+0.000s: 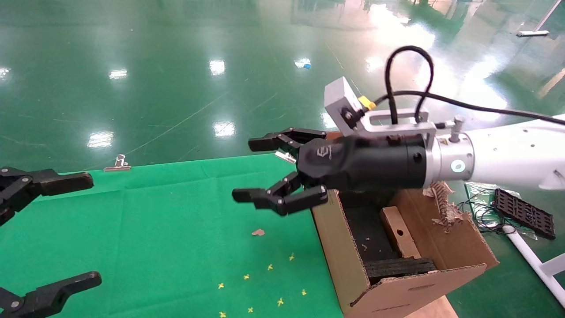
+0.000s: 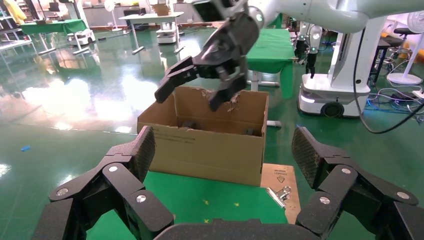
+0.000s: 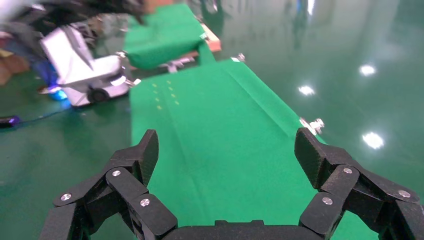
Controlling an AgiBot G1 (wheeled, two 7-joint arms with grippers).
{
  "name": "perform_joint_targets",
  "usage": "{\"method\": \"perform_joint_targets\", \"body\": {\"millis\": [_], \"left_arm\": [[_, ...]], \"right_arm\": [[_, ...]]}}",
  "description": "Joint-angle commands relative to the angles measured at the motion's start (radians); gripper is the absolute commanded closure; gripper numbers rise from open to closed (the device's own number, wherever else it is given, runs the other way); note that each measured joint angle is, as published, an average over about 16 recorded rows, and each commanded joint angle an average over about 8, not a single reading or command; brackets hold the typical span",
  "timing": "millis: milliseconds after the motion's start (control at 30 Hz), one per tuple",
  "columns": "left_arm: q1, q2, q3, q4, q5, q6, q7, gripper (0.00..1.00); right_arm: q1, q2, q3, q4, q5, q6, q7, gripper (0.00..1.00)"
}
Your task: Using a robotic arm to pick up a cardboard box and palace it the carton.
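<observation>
My right gripper (image 1: 248, 169) on the white robotic arm (image 1: 507, 154) is open and empty. It hangs in the air over the green cloth, just beyond the carton's left wall. The carton (image 1: 342, 251) stands at the table's right end, with black foam inside and a ragged torn flap (image 1: 443, 205). A narrow brown oblong piece (image 1: 399, 232), which looks like the cardboard box, lies inside it on the foam. The left wrist view shows the carton (image 2: 210, 145) with the right gripper (image 2: 189, 99) above it. My left gripper (image 1: 90, 229) is open and empty at the table's left edge.
A green cloth (image 1: 167, 229) covers the table, with yellow cross marks (image 1: 269, 267) and a cardboard scrap (image 1: 258, 232). A binder clip (image 1: 118, 163) holds the far edge. A black grid plate and cables (image 1: 523, 212) lie on the floor right of the carton.
</observation>
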Motion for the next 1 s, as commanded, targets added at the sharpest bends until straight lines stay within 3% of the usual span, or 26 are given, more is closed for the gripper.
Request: {"method": "perform_joint_targets", "body": {"millis": [33,533,1000], "left_arm": [[0.000,0.000,0.000,0.000,0.000,0.000,0.000,0.00],[0.000,0.000,0.001,0.000,-0.001,0.000,0.000,0.00],[0.000,0.000,0.001,0.000,-0.001,-0.001,0.000,0.00]], "right_arm": [[-0.041,0.005,0.044,0.035,0.016,-0.009,-0.016,0.00],[-0.310,0.040,0.330,0.266,0.124,-0.070,-0.122,0.00],[-0.304,0.040,0.325,0.261,0.124,-0.070,-0.120,0.00]]}}
